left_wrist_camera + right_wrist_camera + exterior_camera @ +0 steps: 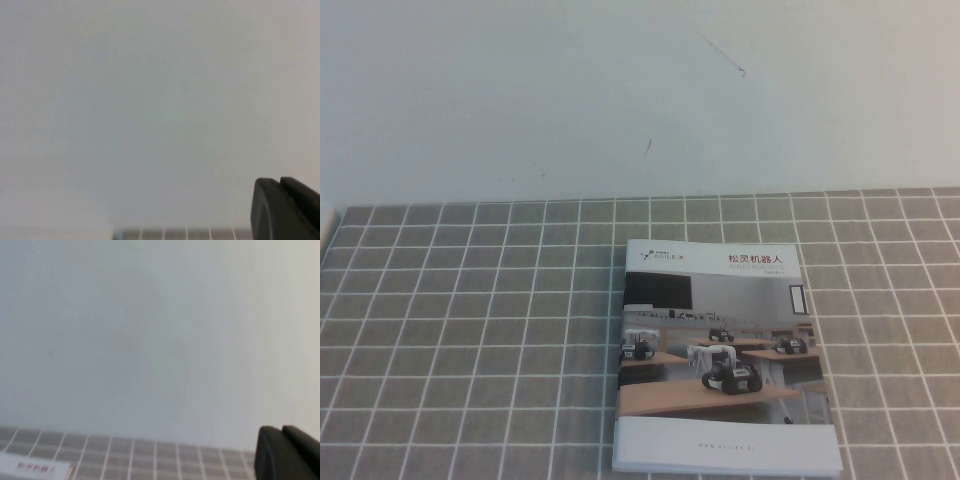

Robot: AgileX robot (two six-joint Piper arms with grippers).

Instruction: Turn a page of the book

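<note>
The book point(725, 358) lay closed on the grey checked mat point(470, 330), right of centre near its front edge, its white cover showing "AGILE·X", 松灵机器人 and robots on wooden desks. Left gripper point(285, 210) and right gripper point(286, 452) faced the wall, raised; both jaws shut

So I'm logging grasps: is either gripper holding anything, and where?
Nothing: the book lies closed and untouched; the left gripper and right gripper face the wall.

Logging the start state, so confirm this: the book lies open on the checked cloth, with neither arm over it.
Not quite. The high view shows the book closed, cover up, on the checked cloth. Neither arm is over it: the left end effector and right end effector face the wall.
</note>
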